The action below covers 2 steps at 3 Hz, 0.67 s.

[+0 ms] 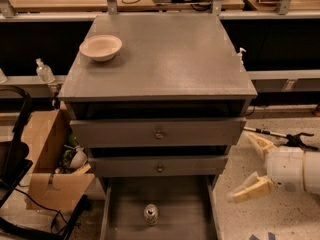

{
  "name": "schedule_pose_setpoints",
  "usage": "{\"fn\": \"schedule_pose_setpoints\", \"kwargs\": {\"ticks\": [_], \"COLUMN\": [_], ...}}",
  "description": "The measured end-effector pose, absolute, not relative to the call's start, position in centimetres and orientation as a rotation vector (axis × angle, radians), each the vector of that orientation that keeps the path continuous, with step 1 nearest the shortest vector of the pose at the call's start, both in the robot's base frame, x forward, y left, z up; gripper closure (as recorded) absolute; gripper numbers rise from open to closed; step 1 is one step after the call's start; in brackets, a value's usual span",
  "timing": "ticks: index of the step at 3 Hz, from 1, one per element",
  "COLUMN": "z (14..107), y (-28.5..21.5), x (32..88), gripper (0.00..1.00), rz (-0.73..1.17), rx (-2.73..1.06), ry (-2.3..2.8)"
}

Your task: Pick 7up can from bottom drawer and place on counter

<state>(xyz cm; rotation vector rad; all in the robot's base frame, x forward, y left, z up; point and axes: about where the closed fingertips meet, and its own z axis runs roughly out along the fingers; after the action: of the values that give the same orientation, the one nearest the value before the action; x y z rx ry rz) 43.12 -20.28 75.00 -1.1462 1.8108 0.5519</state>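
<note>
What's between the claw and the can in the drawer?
In the camera view, the right wall and bare floor of the bottom drawer separate the open claw at right from the 7up can.

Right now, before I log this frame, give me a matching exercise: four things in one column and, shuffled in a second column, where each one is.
Column one:
1. 7up can
2. bowl
3. gripper
4. cardboard box

Column two:
A. on the counter, near its far-left corner
B. right of the bottom drawer, low, open and holding nothing
C. left of the bottom drawer
D. upright on the bottom drawer's floor

Pairs: 1-D, 2-A, 3-B, 4-C
</note>
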Motion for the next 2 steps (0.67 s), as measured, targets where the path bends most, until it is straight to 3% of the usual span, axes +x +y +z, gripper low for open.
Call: {"fn": "schedule_pose_setpoints", "kwargs": {"ticks": [2], "z": [72.23], "y": [-21.04], "x": [42.39], "gripper": [0.00], "rz": [0.578], "rx": [-1.083], "ry": [1.742]}}
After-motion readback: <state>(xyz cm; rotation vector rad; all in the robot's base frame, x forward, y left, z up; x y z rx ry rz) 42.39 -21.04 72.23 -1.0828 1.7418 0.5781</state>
